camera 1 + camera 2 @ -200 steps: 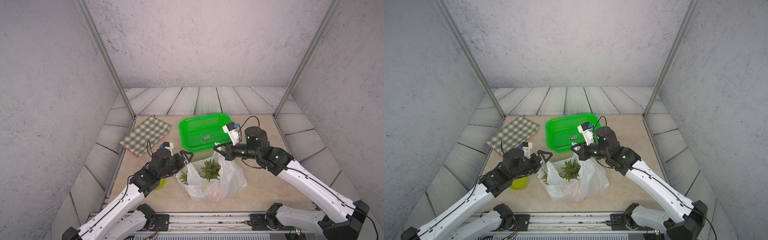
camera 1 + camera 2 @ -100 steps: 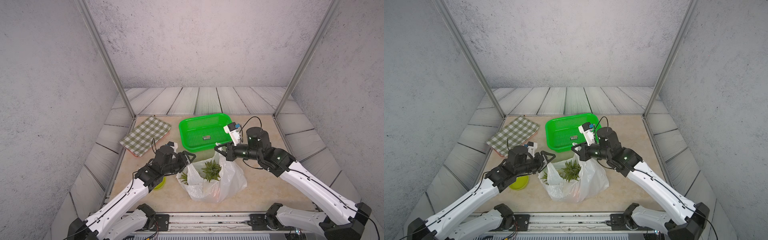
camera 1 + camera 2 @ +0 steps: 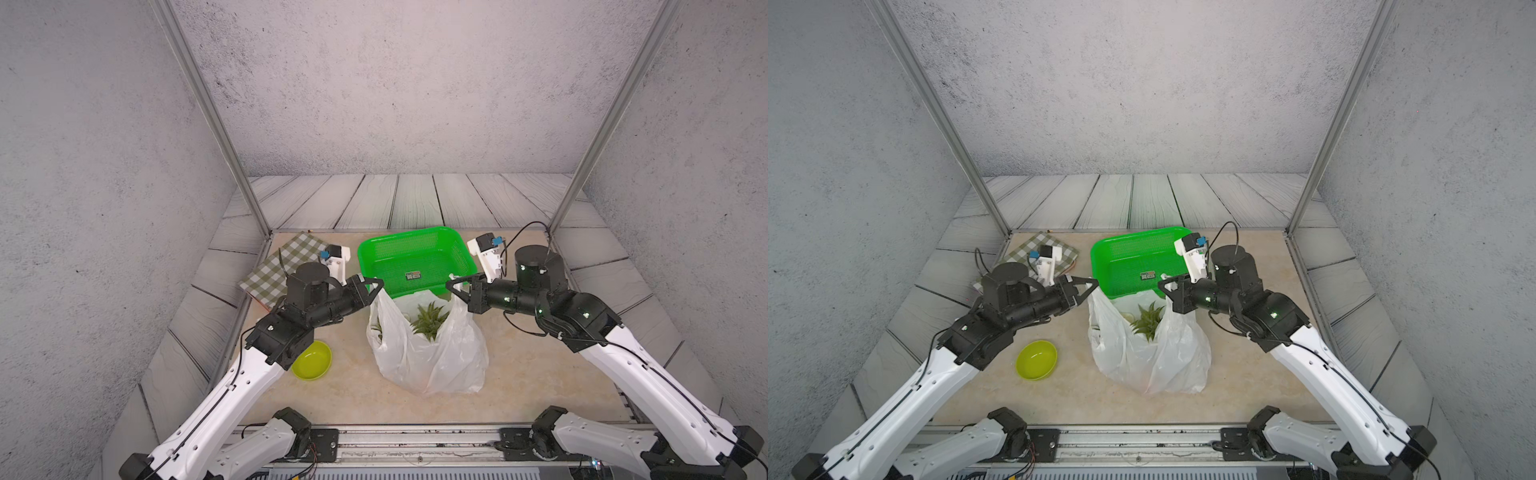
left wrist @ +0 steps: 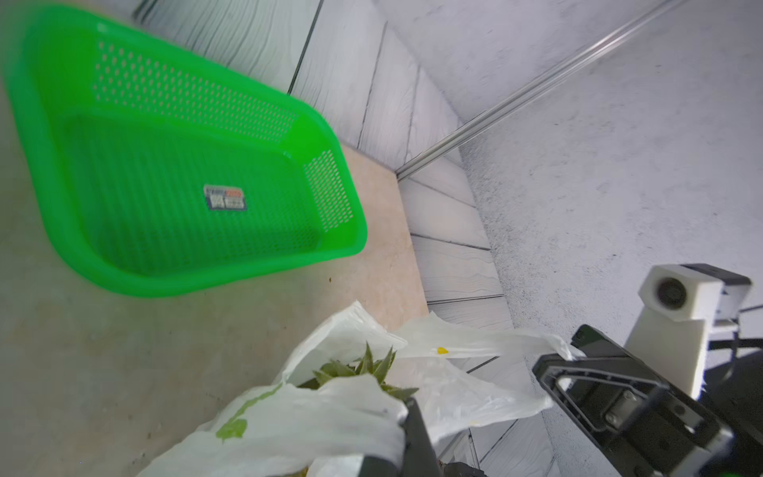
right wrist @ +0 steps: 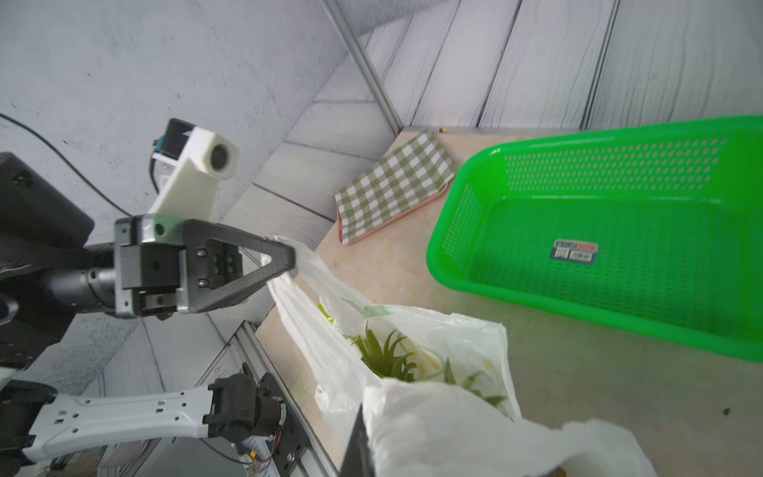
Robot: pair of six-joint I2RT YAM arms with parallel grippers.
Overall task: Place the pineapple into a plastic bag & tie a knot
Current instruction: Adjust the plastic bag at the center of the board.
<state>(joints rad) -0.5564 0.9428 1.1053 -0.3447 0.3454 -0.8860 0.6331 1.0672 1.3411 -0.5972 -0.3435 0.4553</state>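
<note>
Here we hold the plastic bag (image 3: pixel 428 361) open on the table (image 3: pixel 540 374), just nearer than the green basket (image 3: pixel 415 243), our left gripper (image 3: pixel 378 285) pinched shut on its left handle and our right gripper (image 3: pixel 449 286) on its right, the pineapple (image 3: pixel 428 322) sitting inside.

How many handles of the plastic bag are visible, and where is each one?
2. One handle is pinched in the left gripper, the other handle in the right gripper, both above the open mouth of the plastic bag. None seems hidden.
</note>
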